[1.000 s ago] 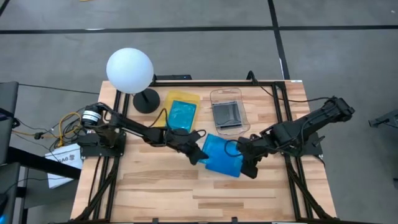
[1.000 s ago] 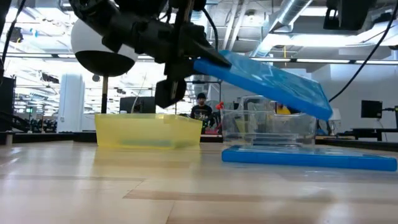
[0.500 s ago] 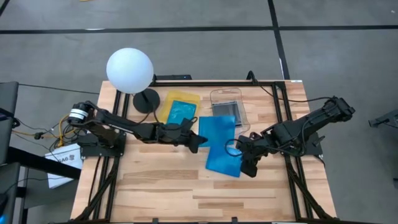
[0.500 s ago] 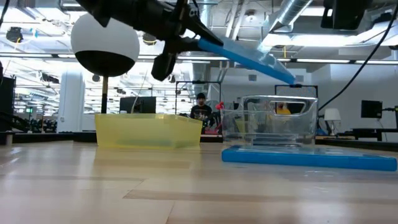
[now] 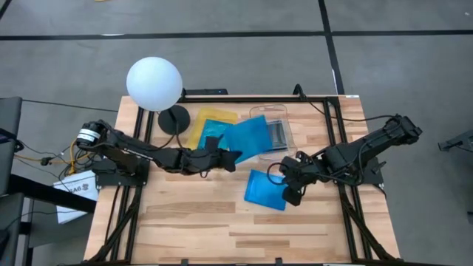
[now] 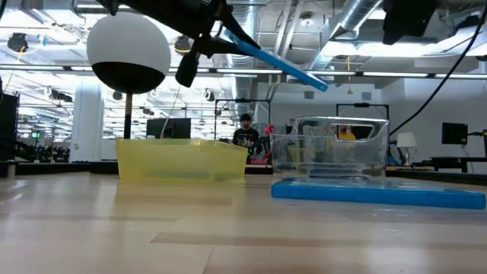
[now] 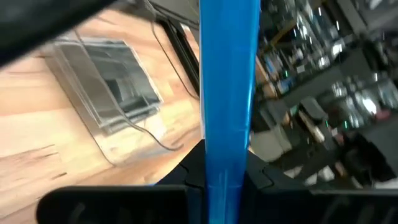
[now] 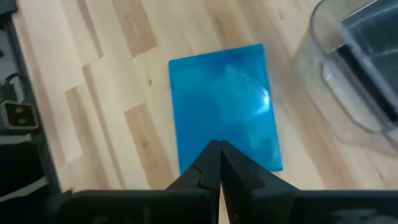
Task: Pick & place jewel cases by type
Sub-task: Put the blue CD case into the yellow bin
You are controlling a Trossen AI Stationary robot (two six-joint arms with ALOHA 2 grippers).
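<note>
Carrying the blue jewel case (image 5: 247, 138) farther over the yellow tray (image 5: 208, 117).

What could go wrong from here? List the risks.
1. The left claw pinches the lifted blue case by one edge only, tilted in the air; it may slip or swing.
2. That case hangs partly over the clear container, so it could catch the rim on its way to the yellow tray.
</note>
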